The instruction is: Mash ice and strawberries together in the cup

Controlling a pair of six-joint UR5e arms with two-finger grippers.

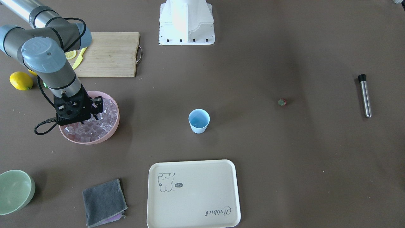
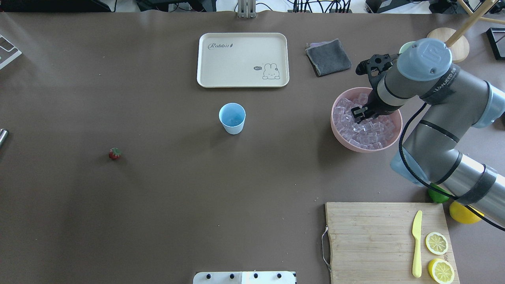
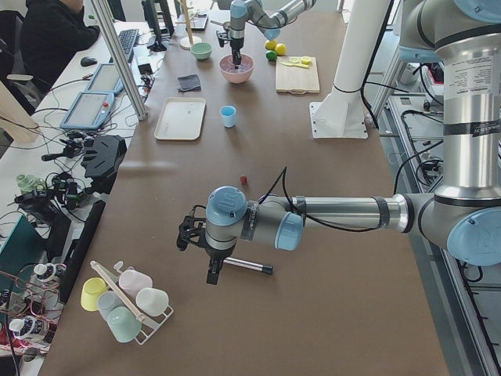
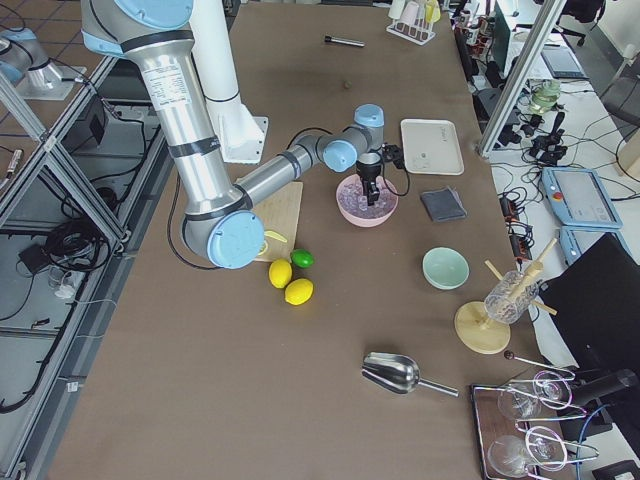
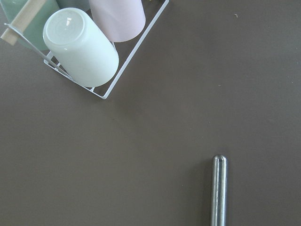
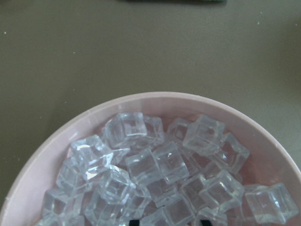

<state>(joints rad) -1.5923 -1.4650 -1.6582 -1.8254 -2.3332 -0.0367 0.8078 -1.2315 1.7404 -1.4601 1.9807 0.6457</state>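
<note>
Across the table from the robot, the front-facing view shows one light blue cup point(image 1: 199, 120) upright mid-table. One strawberry point(image 1: 282, 102) lies well apart from it on bare table, with one steel rod point(image 1: 364, 96), black-capped, farther out. One pink bowl point(image 1: 91, 141) holds the ice point(image 1: 106, 118), too many cubes to count, and the right hand point(image 1: 96, 107) is down in it.

From overhead, one cutting board point(image 2: 367, 236) carries two lemon halves point(image 2: 436, 243) and one yellow knife point(image 2: 416, 243). One tray point(image 2: 242, 59) and one grey cloth point(image 2: 328, 57) lie beyond the cup.

Seen from the left end, the left hand point(image 3: 213, 274) hangs over the rod; whether it is wide or narrow I cannot tell.

At the right wrist, two dark fingertips point(image 6: 134, 221) stand parted, with cubes between them.
</note>
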